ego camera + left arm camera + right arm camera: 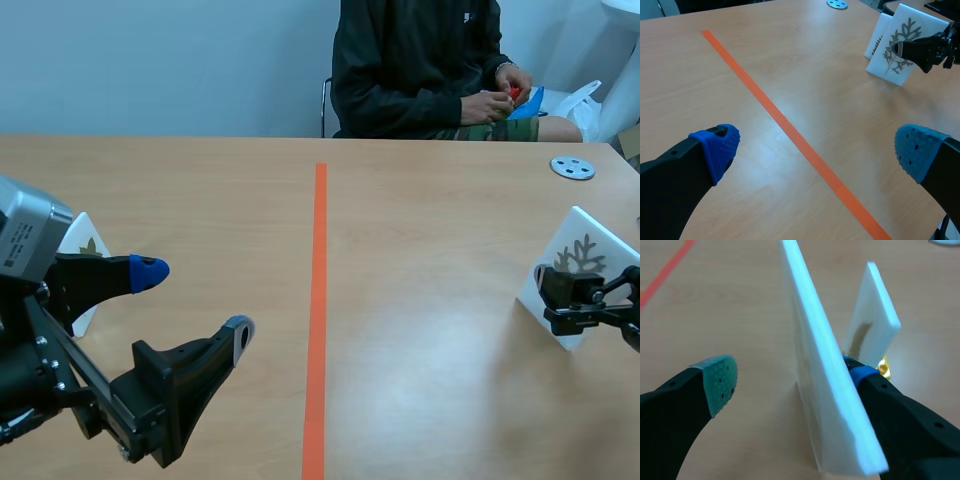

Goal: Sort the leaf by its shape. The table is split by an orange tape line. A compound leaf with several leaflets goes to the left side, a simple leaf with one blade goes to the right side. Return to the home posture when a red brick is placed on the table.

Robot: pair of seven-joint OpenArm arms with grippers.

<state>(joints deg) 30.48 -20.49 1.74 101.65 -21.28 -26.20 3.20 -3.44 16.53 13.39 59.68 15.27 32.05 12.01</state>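
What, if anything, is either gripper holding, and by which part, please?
Nothing. The left gripper is empty; the right gripper straddles a card, one pad clear of it.

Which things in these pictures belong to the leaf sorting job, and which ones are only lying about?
Belong to the job: the branched leaf card between the open right gripper's fingers; a second card behind it; a third card beside the left gripper; the orange tape line.
Lying about: the grey disc; the white bag near the person.
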